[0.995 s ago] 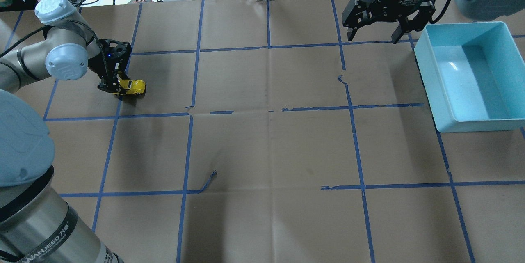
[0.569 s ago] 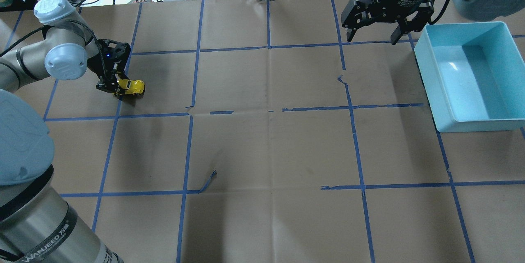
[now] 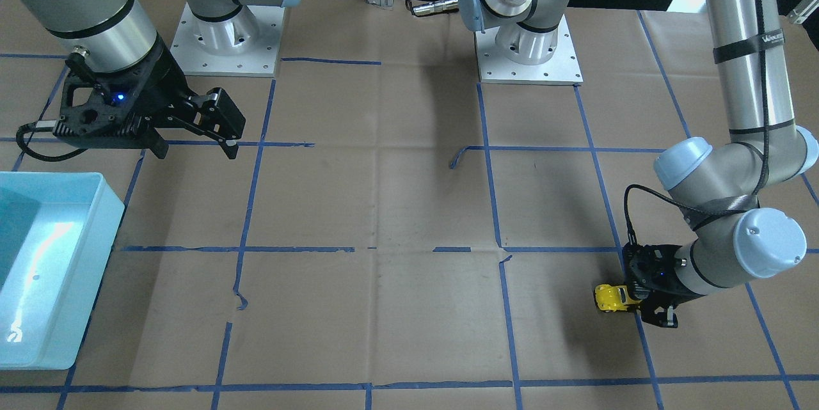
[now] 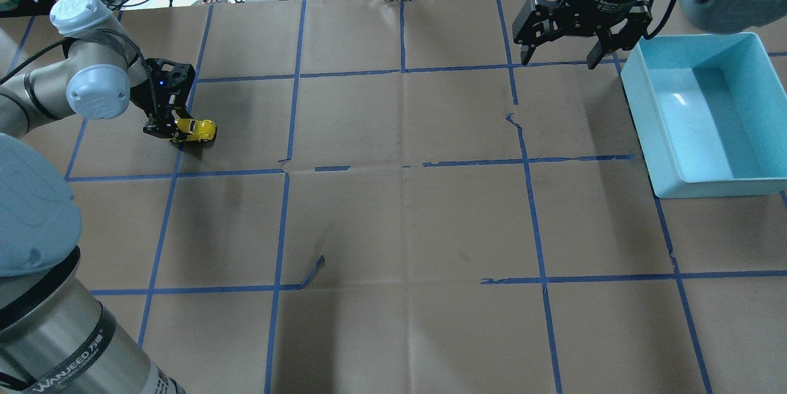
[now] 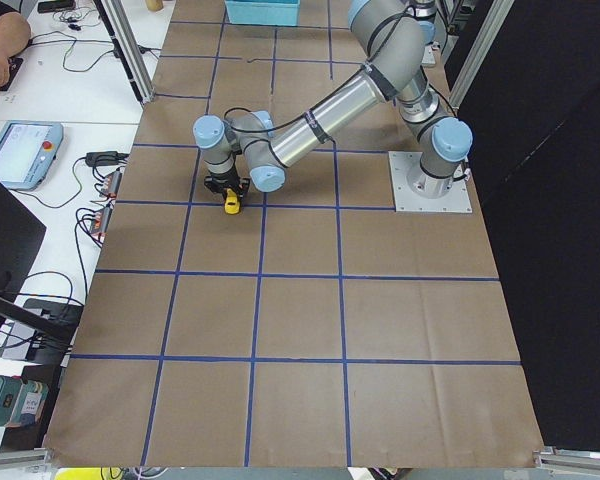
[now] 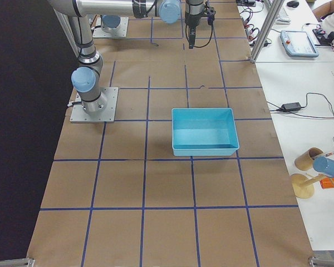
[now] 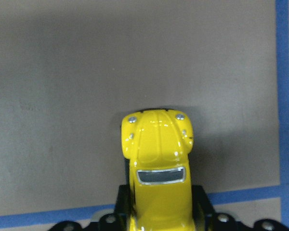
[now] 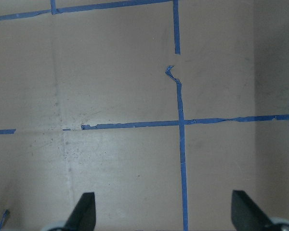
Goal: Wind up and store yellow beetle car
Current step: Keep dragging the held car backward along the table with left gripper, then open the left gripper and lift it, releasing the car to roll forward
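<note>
at the right edge of your overhead view sits the blue bin (image 4: 719, 188). just left of its top corner, the right gripper (image 4: 558, 61) hangs wide open. at upper left, the left gripper (image 4: 173, 132) clamps the rear of the car (image 4: 199, 130), nose pointing right.

yellow beetle car (image 7: 158, 154): rear cut off below | bin (image 3: 96, 263): left part cut off

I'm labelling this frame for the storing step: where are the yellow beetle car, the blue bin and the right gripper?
yellow beetle car (image 4: 200, 130), overhead view, on its yellow body.
blue bin (image 4: 725, 188), overhead view, on its near outer wall.
right gripper (image 4: 558, 63), overhead view, midway between its open fingers.
</note>
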### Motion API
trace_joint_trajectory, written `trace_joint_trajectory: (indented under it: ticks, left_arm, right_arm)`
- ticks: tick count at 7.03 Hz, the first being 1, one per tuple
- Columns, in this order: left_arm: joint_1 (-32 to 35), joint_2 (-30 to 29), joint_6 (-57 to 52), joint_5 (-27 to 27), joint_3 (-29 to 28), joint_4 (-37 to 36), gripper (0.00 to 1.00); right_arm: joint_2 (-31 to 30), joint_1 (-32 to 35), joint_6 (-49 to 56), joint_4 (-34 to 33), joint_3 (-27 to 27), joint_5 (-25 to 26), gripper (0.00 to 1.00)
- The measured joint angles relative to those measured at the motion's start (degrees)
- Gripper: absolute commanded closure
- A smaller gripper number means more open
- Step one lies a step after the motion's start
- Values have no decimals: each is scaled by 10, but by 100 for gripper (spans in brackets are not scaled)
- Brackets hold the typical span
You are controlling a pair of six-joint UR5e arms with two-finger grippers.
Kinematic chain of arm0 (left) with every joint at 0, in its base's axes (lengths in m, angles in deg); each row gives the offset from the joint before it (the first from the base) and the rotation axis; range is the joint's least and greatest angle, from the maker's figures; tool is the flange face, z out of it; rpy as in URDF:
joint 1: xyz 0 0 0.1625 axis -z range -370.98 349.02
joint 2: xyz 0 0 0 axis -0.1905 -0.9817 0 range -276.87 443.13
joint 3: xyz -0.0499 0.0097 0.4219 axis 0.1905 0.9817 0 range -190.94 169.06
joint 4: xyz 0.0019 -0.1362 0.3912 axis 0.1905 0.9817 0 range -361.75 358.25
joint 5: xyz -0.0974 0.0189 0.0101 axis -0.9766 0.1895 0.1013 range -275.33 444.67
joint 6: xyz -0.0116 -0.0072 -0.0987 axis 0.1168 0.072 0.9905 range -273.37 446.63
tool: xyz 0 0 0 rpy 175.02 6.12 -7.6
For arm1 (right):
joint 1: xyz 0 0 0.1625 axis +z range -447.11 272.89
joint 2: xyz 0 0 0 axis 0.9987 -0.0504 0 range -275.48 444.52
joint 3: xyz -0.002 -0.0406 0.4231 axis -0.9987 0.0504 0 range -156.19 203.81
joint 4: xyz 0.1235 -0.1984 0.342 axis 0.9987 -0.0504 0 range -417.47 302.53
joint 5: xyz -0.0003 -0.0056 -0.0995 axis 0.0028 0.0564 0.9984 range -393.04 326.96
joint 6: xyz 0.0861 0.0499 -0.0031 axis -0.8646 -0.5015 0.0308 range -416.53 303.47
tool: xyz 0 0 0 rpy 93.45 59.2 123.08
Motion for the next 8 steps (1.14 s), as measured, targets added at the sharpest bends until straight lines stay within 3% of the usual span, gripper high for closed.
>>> trace_joint_trajectory:
  ticks: [4, 5, 6, 8]
  left_arm:
    - [-18, 1, -13, -2, 2, 0, 91]
    - [-20, 2, -16, -2, 3, 0, 85]
    - [-20, 2, -17, -2, 3, 0, 2]
    - [-19, 2, -13, 2, 1, 3, 1]
  right_arm:
    - [2, 0, 0, -2, 1, 1, 0]
    - [4, 0, 1, -3, 3, 1, 0]
    - [4, 0, 1, -3, 4, 0, 0]
    - [4, 0, 1, -3, 4, 0, 0]
